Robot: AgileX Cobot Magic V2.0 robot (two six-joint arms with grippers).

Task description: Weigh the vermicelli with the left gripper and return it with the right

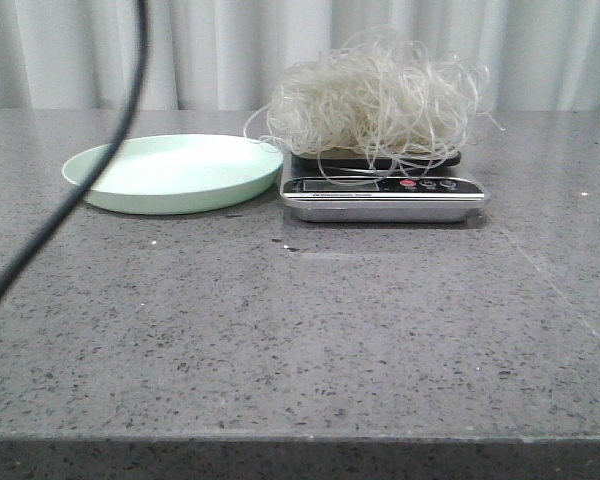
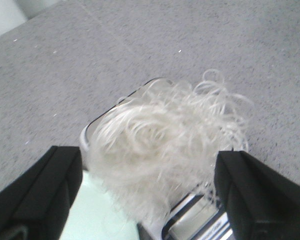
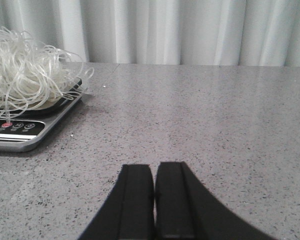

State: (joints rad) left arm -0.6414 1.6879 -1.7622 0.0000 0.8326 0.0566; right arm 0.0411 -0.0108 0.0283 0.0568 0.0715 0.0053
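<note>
Cable: dark, hangs across the near left of the front view, crossing in front of the plate's left rim.

Plate: pale green, shallow, on the grey speckled table, just left of the scale, its right rim touching or nearly touching the scale's left edge.

Scale: silver body with dark platform, display and small buttons along the front, one of them red.

Vermicelli: fluffy heap of thin, curly, whitish strands resting on the scale's platform, loose loops overhanging the platform on both sides and trailing toward the plate.

Left gripper: above the scale, looking down on the heap; black fingers spread wide, one on each side of the vermicelli, not clamped on it.

Right gripper: low over the table to the right of the scale, well apart from it; jaws closed together, nothing between them.

Curtain: pale, pleated, behind the scale at the table's far edge.
</note>
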